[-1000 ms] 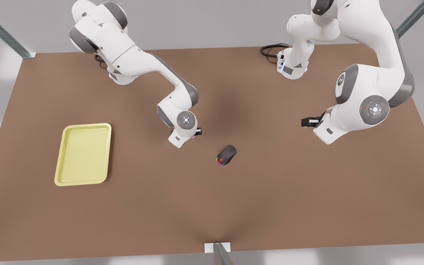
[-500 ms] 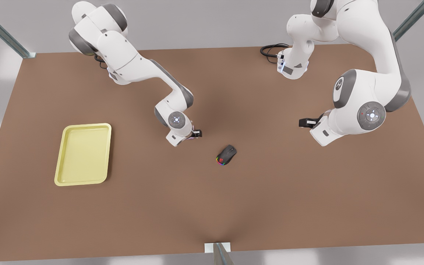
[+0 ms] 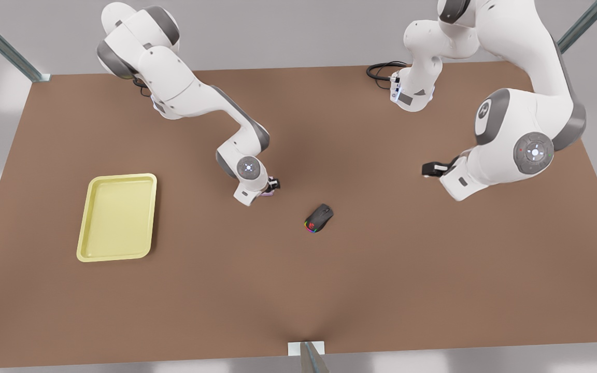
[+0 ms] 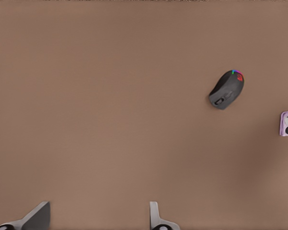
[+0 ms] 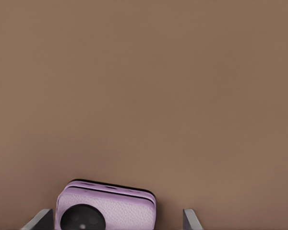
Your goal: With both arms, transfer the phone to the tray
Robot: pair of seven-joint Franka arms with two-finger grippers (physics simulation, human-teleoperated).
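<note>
Just beside the mouse, tray-side: your one phone sits between right gripper fingers, spread | left gripper wide, waiting opposite side | one tray well apart; open table between.

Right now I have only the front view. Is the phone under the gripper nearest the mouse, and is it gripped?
Observer: Not gripped. In the right wrist view the phone lies on the table between the right gripper's open fingers, with a gap on each side.
Operator: And the other gripper?
Observer: The left gripper is open over bare table, holding nothing. Its wrist view shows the mouse farther off.
</note>
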